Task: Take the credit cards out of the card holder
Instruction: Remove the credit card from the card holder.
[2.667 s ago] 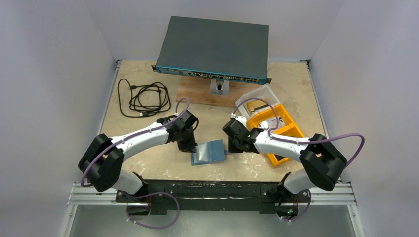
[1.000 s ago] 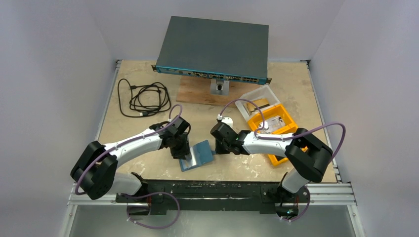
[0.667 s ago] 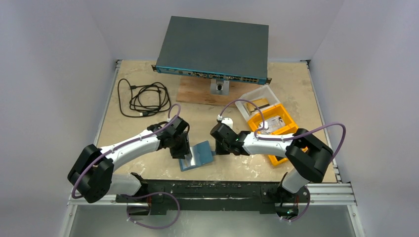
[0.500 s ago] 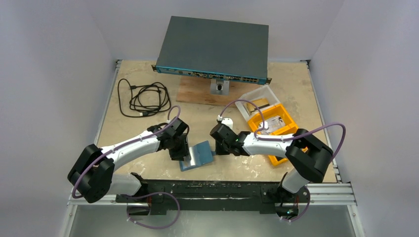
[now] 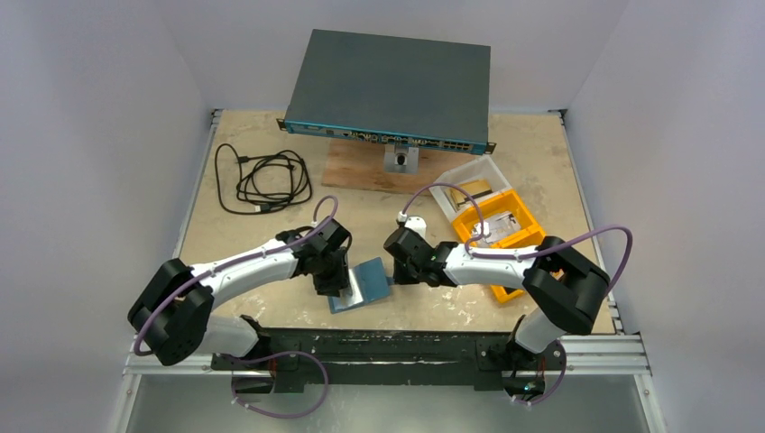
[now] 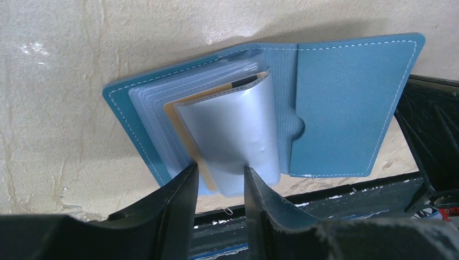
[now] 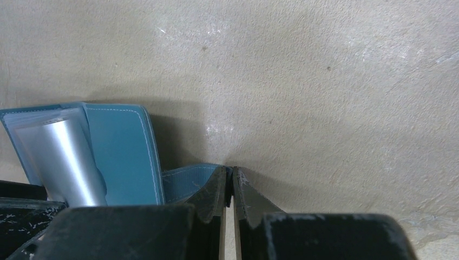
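Observation:
The teal-blue card holder (image 5: pixel 365 281) lies open on the table near the front edge, between my two grippers. In the left wrist view its cover (image 6: pixel 341 103) is spread flat and the clear pockets are fanned up. My left gripper (image 6: pixel 219 181) is part open at a silvery credit card (image 6: pixel 233 135), which bows upward out of the pockets. A tan card (image 6: pixel 181 116) shows under it. My right gripper (image 7: pixel 231 176) is shut on the holder's snap tab (image 7: pixel 184 181) at the holder's right side (image 7: pixel 122 151). The silvery card also shows in the right wrist view (image 7: pixel 65 157).
A grey network switch (image 5: pixel 392 86) stands on a wooden board (image 5: pixel 361 171) at the back. A coiled black cable (image 5: pixel 262 180) lies at the back left. An orange bin (image 5: pixel 510 236) and a clear tub (image 5: pixel 469 176) sit to the right. The black front rail (image 5: pixel 379 343) lies just in front of the holder.
Since 2.7 s ago both grippers and the card holder have shifted left and toward the front edge. In the last second the left wrist has moved slightly right; the holder has stayed put.

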